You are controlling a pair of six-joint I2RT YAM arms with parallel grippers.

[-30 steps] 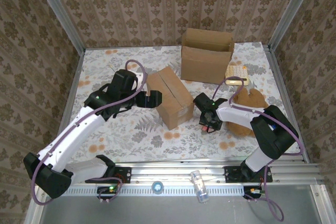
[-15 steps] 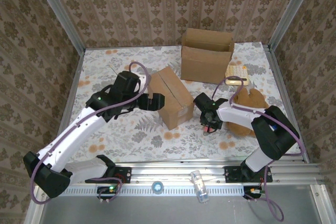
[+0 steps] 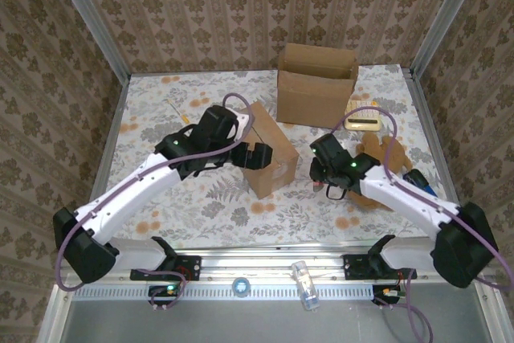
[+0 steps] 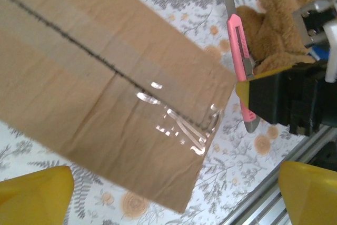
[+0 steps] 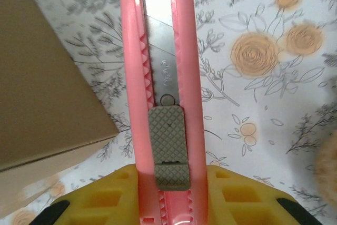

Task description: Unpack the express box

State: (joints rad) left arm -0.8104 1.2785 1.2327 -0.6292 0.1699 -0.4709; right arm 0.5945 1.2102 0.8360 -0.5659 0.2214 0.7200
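Note:
The sealed express box (image 3: 267,149) lies mid-table, its taped seam (image 4: 105,61) running along the top. My left gripper (image 3: 259,156) hovers over the box's near end, open, with its yellow fingertips (image 4: 32,194) spread either side of the box corner and nothing between them. My right gripper (image 3: 325,173) sits just right of the box and is shut on a pink utility knife (image 5: 164,77). The knife's blade (image 4: 228,1) is extended and points away from the gripper. The knife (image 4: 240,51) stands close beside the box's right edge, apart from the cardboard.
An open cardboard box (image 3: 316,86) stands at the back. A brown teddy bear (image 3: 384,158) lies partly under my right arm, with a pale yellow item (image 3: 363,122) behind it. The metal rail (image 3: 321,259) runs along the near table edge.
My left gripper has moved right, from beside the box to over its near end. My right gripper has closed on the pink knife and lifted it up beside the box.

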